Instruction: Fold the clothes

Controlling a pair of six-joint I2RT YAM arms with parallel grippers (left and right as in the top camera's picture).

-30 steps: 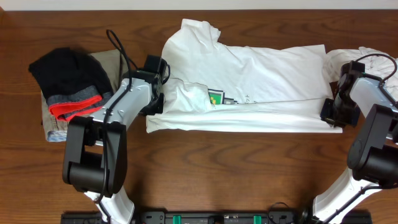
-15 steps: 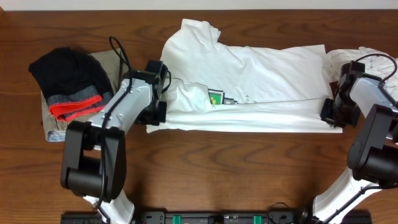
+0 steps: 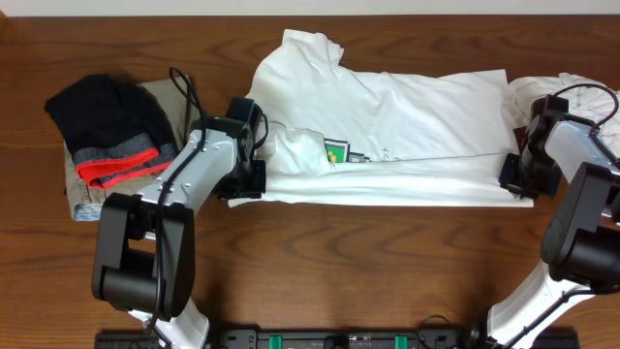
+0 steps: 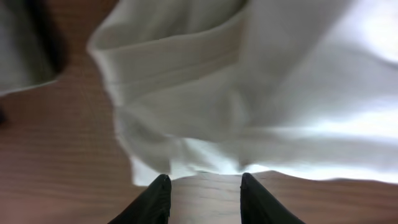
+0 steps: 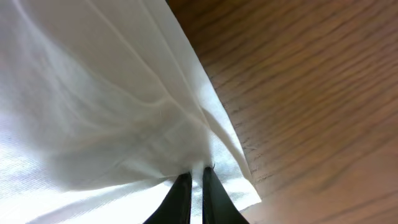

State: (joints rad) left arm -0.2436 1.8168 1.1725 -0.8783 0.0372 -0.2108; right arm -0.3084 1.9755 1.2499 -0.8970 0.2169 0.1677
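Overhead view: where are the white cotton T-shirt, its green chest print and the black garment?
White cotton T-shirt [image 3: 417,107]: overhead view, middle of the body.
Green chest print [image 3: 336,151]: overhead view, centre of the square.
Black garment [image 3: 100,111]: overhead view, its crumpled top.

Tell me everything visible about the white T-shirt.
The white T-shirt, soft and cotton-like, lies lengthwise on the wooden table, its near edge folded over into a band. A small green-and-black print peeks out by the fold. The right claw pinches its right corner; the left claw is open at its left end, not gripping.

Even bright light, soft shadows, wrist views blurred
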